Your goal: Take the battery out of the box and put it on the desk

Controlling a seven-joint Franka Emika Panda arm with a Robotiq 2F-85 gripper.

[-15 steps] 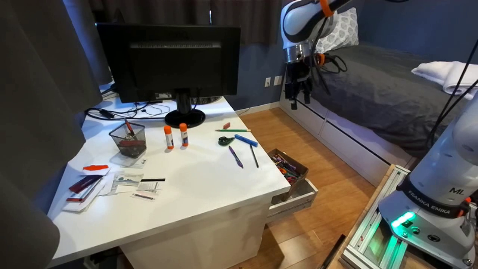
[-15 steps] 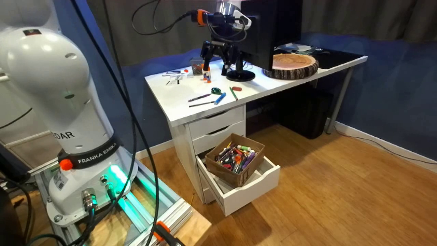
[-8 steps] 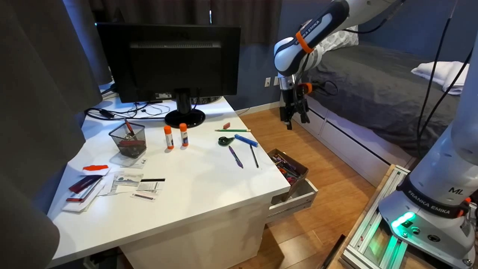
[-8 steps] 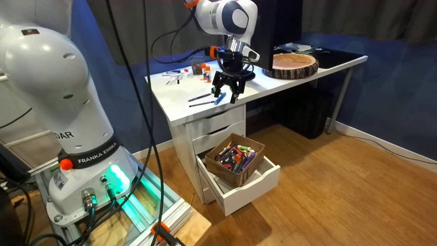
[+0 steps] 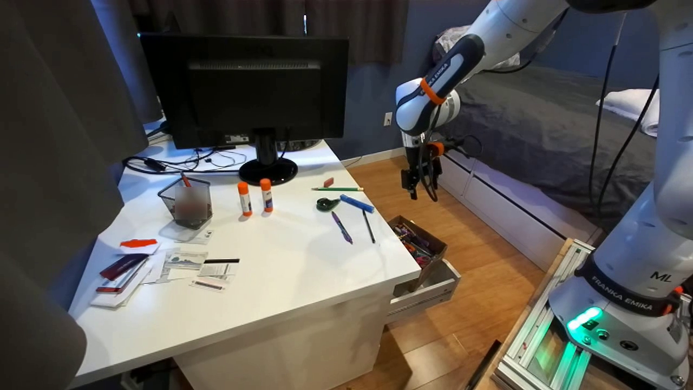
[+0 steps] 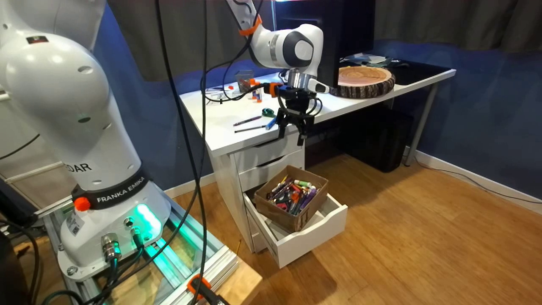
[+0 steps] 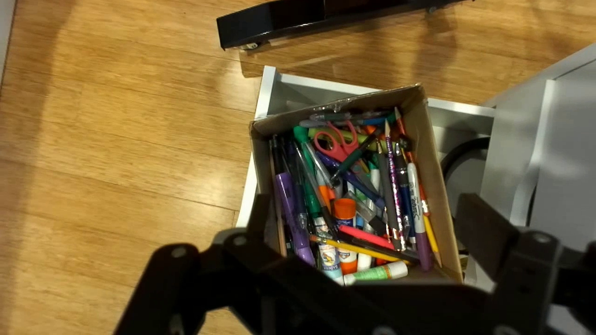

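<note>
The box is a brown cardboard box [image 6: 277, 216] full of pens, scissors and glue sticks. It stands tilted in an open white drawer [image 6: 313, 243] under the desk [image 6: 220, 120]. The box [image 7: 436, 179] also fills the middle of the wrist view and shows partly in an exterior view [image 5: 426, 238]. I cannot make out a battery among the clutter. My gripper [image 6: 292, 136] hangs fingers-down, high above the box, by the desk's edge. It is open and empty, its fingers far apart in the wrist view [image 7: 370, 218]. The white desk [image 5: 292, 265] holds several loose items.
On the desk, pens, a blue marker [image 5: 357, 203] and a green tape dispenser [image 5: 327, 204] lie near the drawer-side edge. Two glue sticks [image 5: 267, 196], a mesh basket [image 5: 187, 203], cards and a monitor [image 5: 243, 89] stand farther back. The cabinet [image 6: 271, 169] adjoins the drawer.
The arm has lowered the gripper from high beside the monitor to beside the desk's edge, above the box. The fingers stay apart. The box, drawer and desk items have not moved.
</note>
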